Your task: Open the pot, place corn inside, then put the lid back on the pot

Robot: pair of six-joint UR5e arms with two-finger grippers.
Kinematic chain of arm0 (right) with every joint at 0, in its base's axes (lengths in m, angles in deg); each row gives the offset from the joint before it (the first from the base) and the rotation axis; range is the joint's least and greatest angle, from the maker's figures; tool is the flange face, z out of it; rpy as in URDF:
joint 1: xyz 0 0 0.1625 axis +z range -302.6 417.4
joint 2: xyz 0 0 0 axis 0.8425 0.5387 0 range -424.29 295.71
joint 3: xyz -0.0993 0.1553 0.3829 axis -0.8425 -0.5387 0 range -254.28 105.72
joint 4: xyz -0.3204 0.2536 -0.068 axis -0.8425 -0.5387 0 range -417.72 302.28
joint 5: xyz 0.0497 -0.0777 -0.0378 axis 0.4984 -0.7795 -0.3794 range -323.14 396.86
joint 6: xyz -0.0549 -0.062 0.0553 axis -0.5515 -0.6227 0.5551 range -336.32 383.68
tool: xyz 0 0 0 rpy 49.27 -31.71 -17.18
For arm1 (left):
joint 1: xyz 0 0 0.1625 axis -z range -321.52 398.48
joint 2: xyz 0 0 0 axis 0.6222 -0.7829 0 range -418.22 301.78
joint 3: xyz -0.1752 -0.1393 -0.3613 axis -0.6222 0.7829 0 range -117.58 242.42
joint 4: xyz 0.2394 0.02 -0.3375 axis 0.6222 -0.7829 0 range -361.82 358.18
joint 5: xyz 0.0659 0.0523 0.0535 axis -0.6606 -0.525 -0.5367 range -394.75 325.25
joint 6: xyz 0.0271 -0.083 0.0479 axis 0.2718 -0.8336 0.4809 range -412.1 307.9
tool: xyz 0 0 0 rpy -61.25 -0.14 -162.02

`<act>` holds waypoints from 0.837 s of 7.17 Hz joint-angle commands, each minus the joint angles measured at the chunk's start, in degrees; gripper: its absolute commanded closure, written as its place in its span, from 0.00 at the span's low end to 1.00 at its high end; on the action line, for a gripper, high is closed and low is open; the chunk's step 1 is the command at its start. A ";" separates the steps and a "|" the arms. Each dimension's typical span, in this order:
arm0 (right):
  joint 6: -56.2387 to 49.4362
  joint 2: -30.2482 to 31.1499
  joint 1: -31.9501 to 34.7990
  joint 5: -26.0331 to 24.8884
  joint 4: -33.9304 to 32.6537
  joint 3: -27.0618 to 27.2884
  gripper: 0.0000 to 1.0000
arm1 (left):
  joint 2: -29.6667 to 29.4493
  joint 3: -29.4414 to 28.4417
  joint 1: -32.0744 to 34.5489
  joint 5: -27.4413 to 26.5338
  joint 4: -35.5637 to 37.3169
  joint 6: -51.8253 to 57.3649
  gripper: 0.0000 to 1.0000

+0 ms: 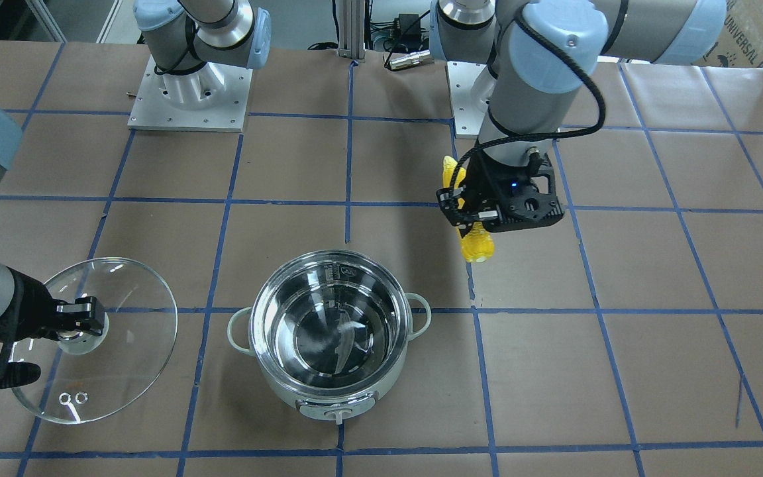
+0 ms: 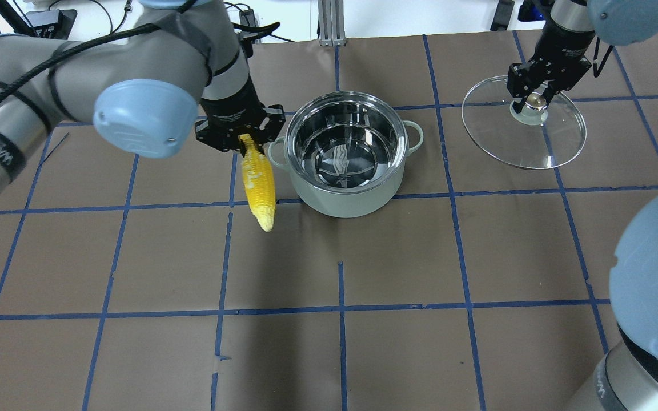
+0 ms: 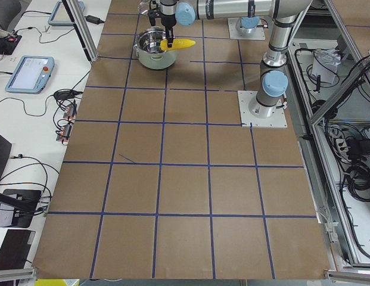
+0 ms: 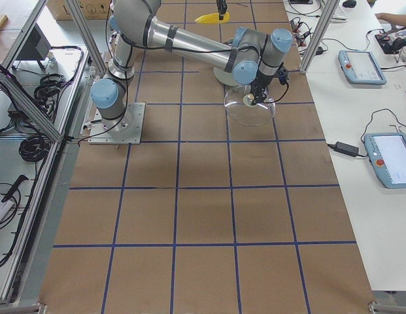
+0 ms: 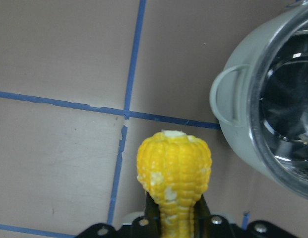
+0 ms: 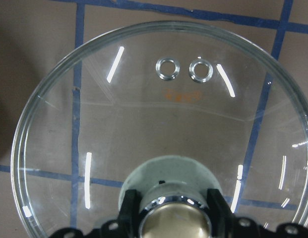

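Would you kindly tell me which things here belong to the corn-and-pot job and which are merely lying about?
Job: pot, corn in the left gripper, lid held by the right gripper.
Lying about: teach pendant, metal plug, power adapter.

Silver-grey tube arms (image 2: 32, 74) carry pale-blue joint caps (image 2: 145, 117), black cables (image 1: 601, 99) (looped outside), black left pincer (image 2: 247, 140) and right pincer (image 2: 536, 103).

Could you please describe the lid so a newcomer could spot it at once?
Find the open steel-lined pot; to the robot's right of it, the right hand grips a knob. The lid is the round clear glass disc around that knob, the only see-through thing, with two small holes near its rim.
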 commanded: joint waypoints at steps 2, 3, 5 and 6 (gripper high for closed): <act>-0.41 0.02 -0.33 0.08 -0.26 0.35 0.82 | -14.47 -15.02 6.90 -0.39 0.06 -10.78 0.95; -0.41 0.02 -0.33 0.08 -0.26 0.35 0.82 | -18.78 -20.65 7.52 -0.39 -0.38 -10.79 0.95; -0.41 0.10 -0.33 0.08 -0.26 0.35 0.82 | -24.69 -27.62 7.61 -0.30 -0.38 -10.61 0.95; -0.32 0.19 -0.33 -0.01 -0.26 0.35 0.82 | -26.10 -29.30 7.61 -0.30 -0.38 -9.92 0.95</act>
